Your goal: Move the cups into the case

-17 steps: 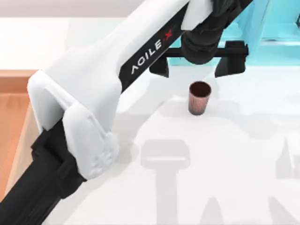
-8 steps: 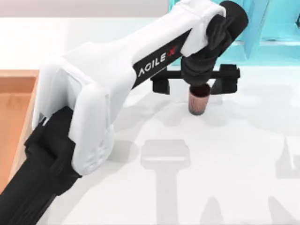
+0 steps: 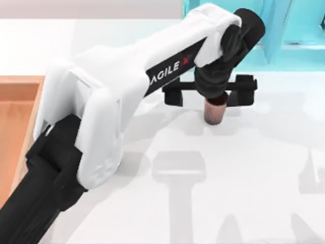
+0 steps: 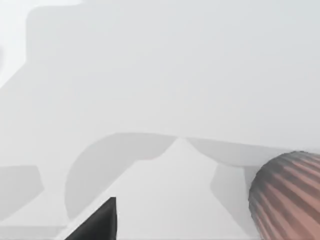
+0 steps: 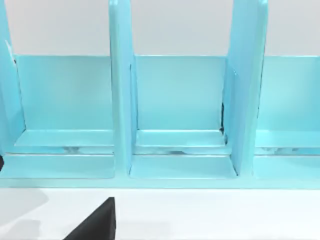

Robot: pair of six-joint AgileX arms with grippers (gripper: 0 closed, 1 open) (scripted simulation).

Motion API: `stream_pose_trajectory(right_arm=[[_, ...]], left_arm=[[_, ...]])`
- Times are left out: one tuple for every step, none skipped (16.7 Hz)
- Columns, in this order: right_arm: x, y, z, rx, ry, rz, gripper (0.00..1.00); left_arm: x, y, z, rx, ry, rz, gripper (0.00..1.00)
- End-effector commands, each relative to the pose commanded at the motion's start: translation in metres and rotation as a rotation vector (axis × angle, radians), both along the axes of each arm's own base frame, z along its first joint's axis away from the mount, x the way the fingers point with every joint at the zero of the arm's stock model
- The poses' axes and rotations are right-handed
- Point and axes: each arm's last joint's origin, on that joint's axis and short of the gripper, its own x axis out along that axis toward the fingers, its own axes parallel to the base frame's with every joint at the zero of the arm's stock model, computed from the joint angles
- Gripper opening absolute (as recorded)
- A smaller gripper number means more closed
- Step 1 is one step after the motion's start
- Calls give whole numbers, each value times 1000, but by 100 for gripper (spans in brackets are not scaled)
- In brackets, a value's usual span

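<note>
The left gripper [image 3: 209, 94] hangs spread wide over the copper-brown cup [image 3: 215, 111], apparently about to grasp; next it must lower and close.

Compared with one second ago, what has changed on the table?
The left pincer came down over the copper cup, its open fingers now on either side of the rim. The cup has not moved and is not gripped yet. The cyan shelf stayed put.
</note>
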Motion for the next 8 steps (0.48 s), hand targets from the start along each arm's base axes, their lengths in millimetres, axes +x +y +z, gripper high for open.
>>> stream_pose_trajectory(right_arm=[[0,0,0,0,0,0,100],[0,0,0,0,0,0,100],[0,0,0,0,0,0,100],[0,0,0,0,0,0,100],[0,0,0,0,0,0,100],[0,0,0,0,0,0,100],[0,0,0,0,0,0,100],[0,0,0,0,0,0,100]], left_arm=[[0,0,0,0,0,0,85],[0,0,0,0,0,0,77],[0,0,0,0,0,0,70],[0,0,0,0,0,0,62],[0,0,0,0,0,0,55],[0,0,0,0,0,0,47],[0,0,0,0,0,0,40],[0,0,0,0,0,0,32]])
